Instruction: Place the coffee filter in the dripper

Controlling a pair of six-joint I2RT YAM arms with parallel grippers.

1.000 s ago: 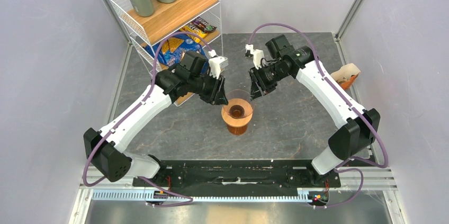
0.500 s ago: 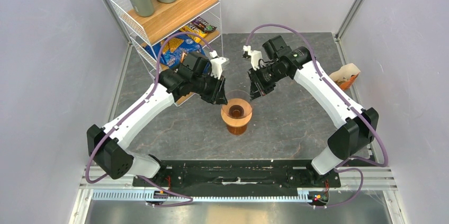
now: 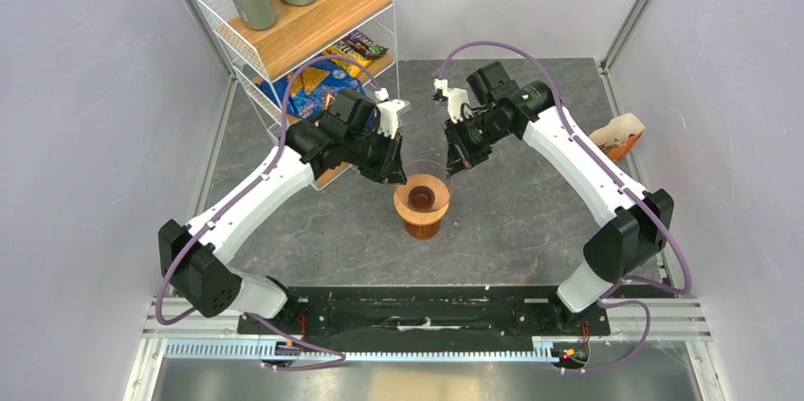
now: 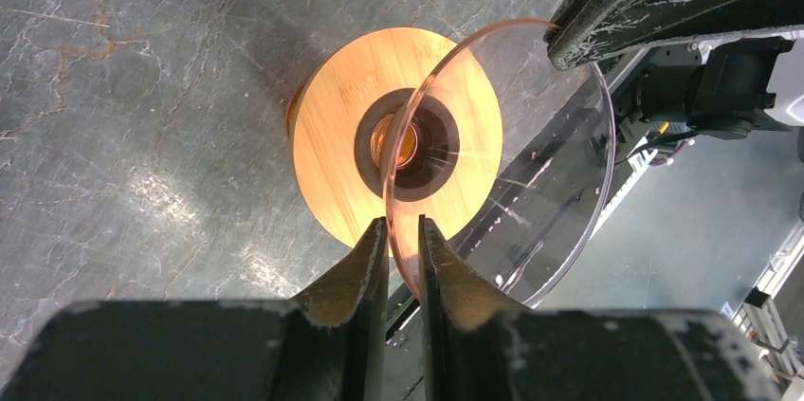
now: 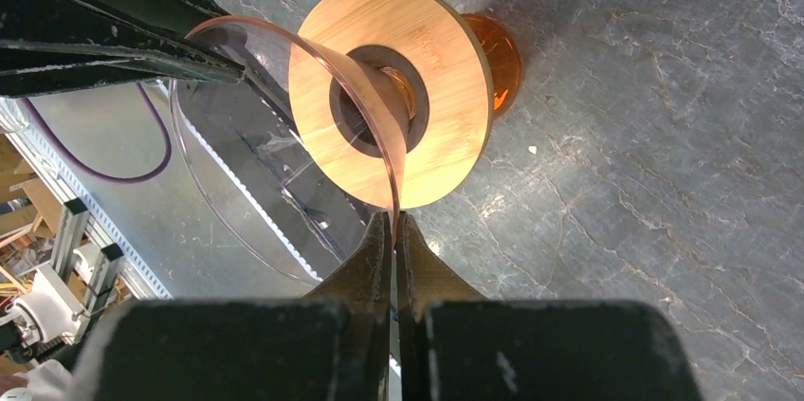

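Mid-frame, left jaws and right jaws pinch the rim of the dripper (image 4: 531, 183), axis upright, tip down over the ring (image 4: 332, 154)

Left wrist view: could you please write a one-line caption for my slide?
Left pincer grips the rim of the clear pink-tinted cone dripper over the round wooden ring.

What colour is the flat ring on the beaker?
The ring is pale wood-tan; clearest in left wrist view.
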